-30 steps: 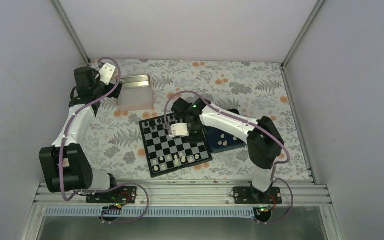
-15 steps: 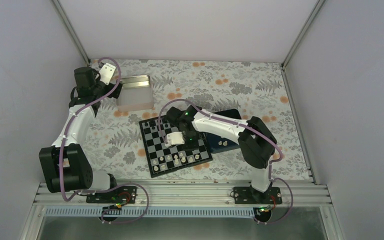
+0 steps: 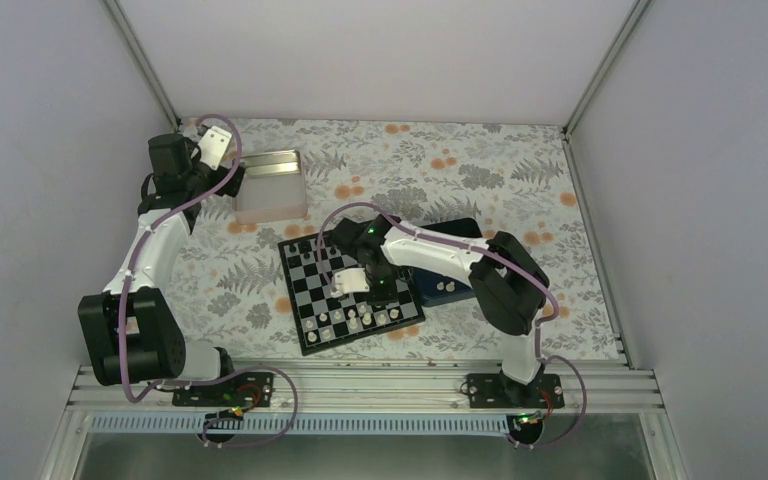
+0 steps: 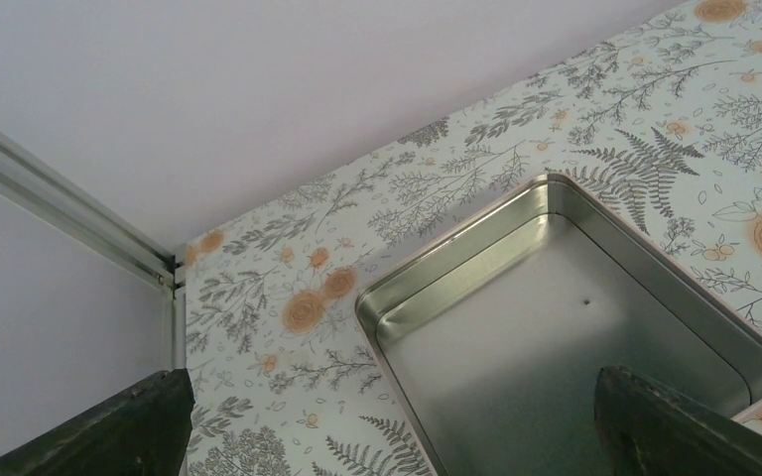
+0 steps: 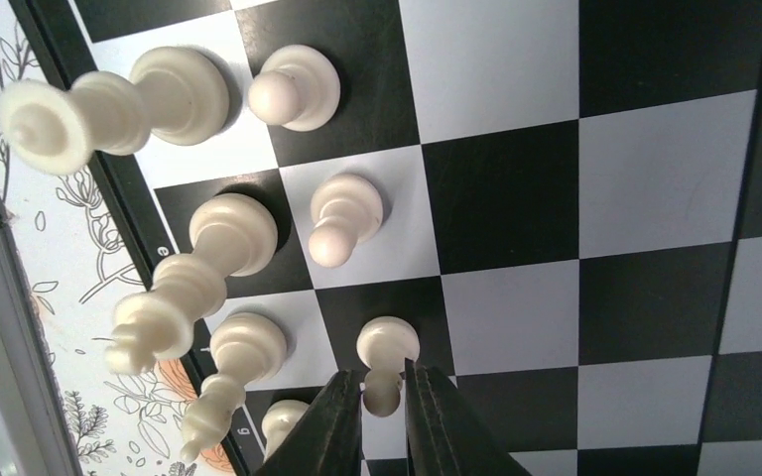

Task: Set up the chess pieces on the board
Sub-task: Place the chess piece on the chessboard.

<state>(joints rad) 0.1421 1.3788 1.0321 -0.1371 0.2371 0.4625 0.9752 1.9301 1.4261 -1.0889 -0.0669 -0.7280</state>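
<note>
One dark speck (image 4: 589,297) in silver tin (image 4: 476,270)

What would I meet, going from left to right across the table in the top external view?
In order: left gripper → silver tin → chessboard → dark blue tray. The right gripper, closed on a white pawn above the chessboard, is left out.

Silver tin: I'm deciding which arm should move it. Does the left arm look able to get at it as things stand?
Probably yes. The left hand hovers high up to the left of the tin, wide open, and nothing shows between them.
</note>
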